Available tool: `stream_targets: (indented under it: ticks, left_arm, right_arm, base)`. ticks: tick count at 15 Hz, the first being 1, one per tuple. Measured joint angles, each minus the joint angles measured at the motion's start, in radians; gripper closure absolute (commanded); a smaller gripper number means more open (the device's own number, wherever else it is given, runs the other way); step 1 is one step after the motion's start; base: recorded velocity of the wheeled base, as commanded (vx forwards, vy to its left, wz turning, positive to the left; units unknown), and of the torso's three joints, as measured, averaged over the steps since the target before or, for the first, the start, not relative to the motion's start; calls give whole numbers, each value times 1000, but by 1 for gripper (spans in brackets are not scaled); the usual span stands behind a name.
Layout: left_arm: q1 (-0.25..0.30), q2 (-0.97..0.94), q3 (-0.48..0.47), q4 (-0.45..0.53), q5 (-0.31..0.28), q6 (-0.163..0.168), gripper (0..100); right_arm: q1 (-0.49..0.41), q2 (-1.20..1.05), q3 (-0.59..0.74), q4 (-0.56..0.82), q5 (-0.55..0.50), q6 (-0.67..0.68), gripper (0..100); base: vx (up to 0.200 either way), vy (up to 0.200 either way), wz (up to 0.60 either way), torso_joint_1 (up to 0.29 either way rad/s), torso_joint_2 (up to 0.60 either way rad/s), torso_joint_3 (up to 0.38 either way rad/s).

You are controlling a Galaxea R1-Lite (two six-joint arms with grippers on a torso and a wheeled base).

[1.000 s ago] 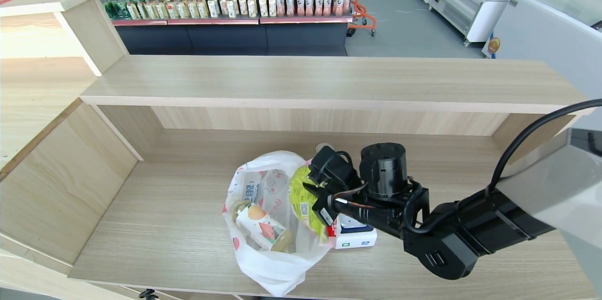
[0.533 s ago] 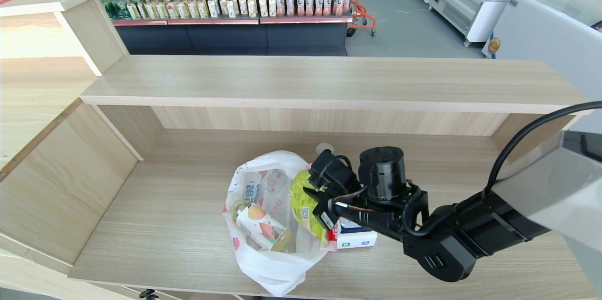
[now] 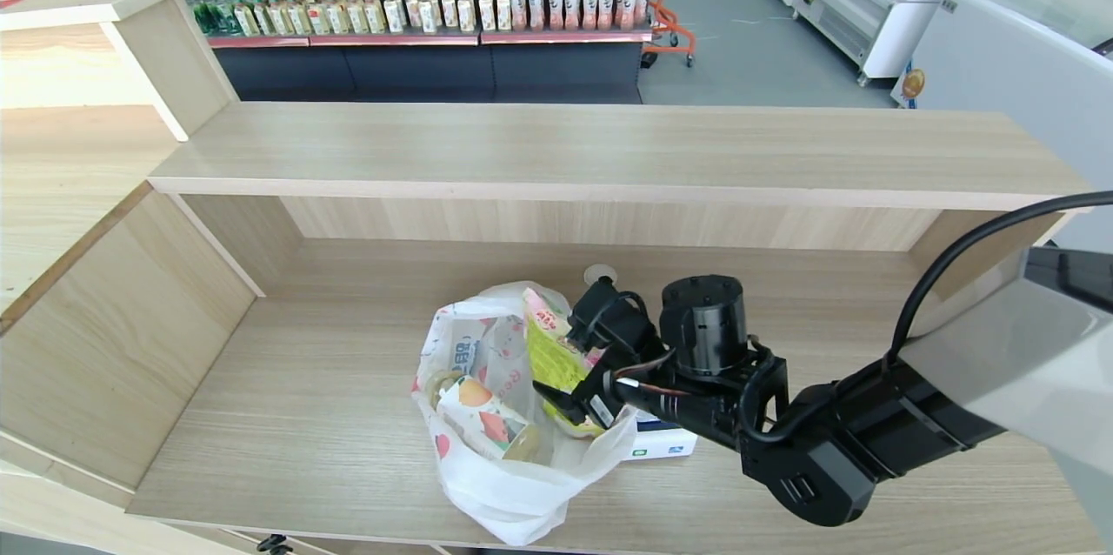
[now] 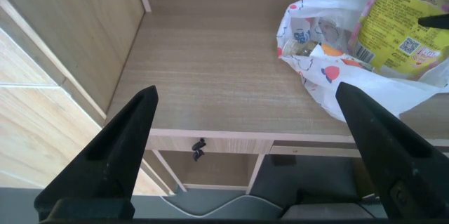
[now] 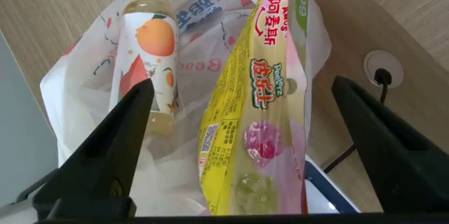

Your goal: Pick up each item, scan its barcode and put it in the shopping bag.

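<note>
pale wood table (image 3: 304, 416) in a shop, with a raised ledge behind it and shelves of bottled drinks (image 3: 417, 11) beyond. the white shopping bag (image 3: 513, 494) sits near the table's front edge, mouth open upward. inside it lies a drink bottle (image 3: 483, 424) with a peach label, and a yellow-green snack pouch (image 3: 543, 355) stands on end, leaning at the bag's right side, its top above the bag's rim.

the right hand (image 3: 561, 357) hangs over the bag's right side. in the right wrist view its fingers (image 5: 119, 147) are spread wide, with the pouch (image 5: 259, 133) between them and a gap on each side; it pinches nothing. the bottle (image 5: 144, 62) lies in the bag (image 5: 77, 90) beside the pouch.

a white and blue box (image 3: 665, 442) rests on the table just beside the bag, under the right arm. a round cable port (image 3: 598, 273) sits in the table behind the bag.

the left hand (image 4: 249, 94) is spread wide and holds nothing, off the table's front edge, well apart from the bag (image 4: 365, 87).
</note>
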Motion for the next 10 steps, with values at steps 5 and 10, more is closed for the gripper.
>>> stream_targets:
  ticks: [5,10]
  left_arm:
    - [0,0,0,0,0,0,0]
    - [0,0,0,0,0,-5,0]
  right_arm:
    - [-31,13,-38,-132,3,-32,0]
    - [-47,-210,-89,136,-25,11,0]
  base:
    - [0,0,0,0,0,0]
    - [0,0,0,0,0,0]
